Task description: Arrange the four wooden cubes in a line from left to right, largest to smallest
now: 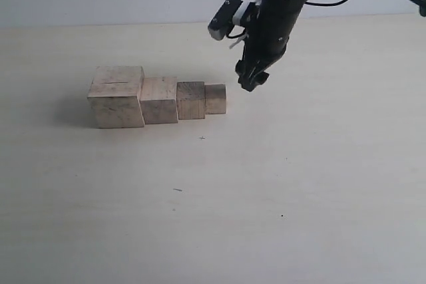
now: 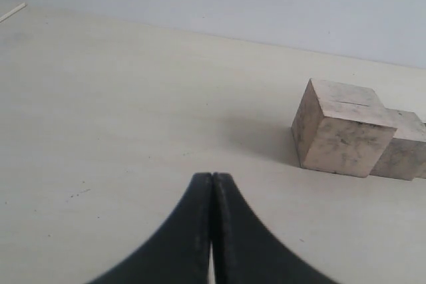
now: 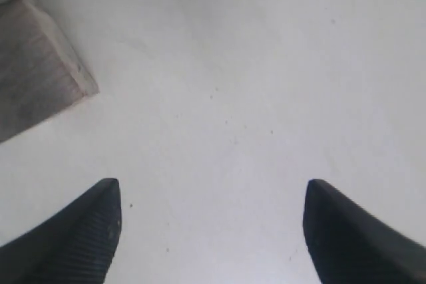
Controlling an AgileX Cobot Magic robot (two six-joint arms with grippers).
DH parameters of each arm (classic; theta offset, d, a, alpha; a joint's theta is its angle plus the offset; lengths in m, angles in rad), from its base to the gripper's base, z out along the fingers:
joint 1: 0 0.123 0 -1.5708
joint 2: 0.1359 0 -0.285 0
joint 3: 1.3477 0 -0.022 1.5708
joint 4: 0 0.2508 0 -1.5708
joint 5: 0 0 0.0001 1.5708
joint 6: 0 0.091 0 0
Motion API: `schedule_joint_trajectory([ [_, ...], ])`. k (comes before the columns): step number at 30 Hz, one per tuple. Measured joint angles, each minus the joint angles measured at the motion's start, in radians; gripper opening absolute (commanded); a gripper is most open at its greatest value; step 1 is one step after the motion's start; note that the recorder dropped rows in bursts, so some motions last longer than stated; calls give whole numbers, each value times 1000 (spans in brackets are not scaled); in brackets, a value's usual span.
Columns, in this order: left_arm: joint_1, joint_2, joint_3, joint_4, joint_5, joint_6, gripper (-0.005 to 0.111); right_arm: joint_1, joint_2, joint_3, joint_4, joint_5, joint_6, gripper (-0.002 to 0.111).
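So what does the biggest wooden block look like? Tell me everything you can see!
The biggest cube is pale, bare wood with greyish smudges on its sides. A thin dark slit line runs partway across its top face. It sits flat and upright on the table, at the left end of the row in the exterior view. Its right side seems to rest against the next-biggest cube. Nothing else touches it, and nothing sits on top of it.

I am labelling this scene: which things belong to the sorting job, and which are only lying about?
Job: largest cube, second cube, third cube, smallest cube; right pincer, open, beside the row.
Lying about: table; thin white strip on it, too small to identify.
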Motion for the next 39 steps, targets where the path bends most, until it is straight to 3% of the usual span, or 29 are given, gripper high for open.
schedule_joint_trajectory([
  [4,0,0,0,0,0,0,0,0,-56,0,-10,118,199,57],
  [10,0,0,0,0,0,0,0,0,-105,0,150,307,453,0],
  [16,0,0,0,0,0,0,0,0,-195,77,300,284,480,0],
  [26,0,0,0,0,0,0,0,0,-691,677,391,-374,484,0],
  [31,0,0,0,0,0,0,0,0,-877,846,404,-395,496,0],
  [39,0,0,0,0,0,0,0,0,-1014,863,404,-432,496,0],
])
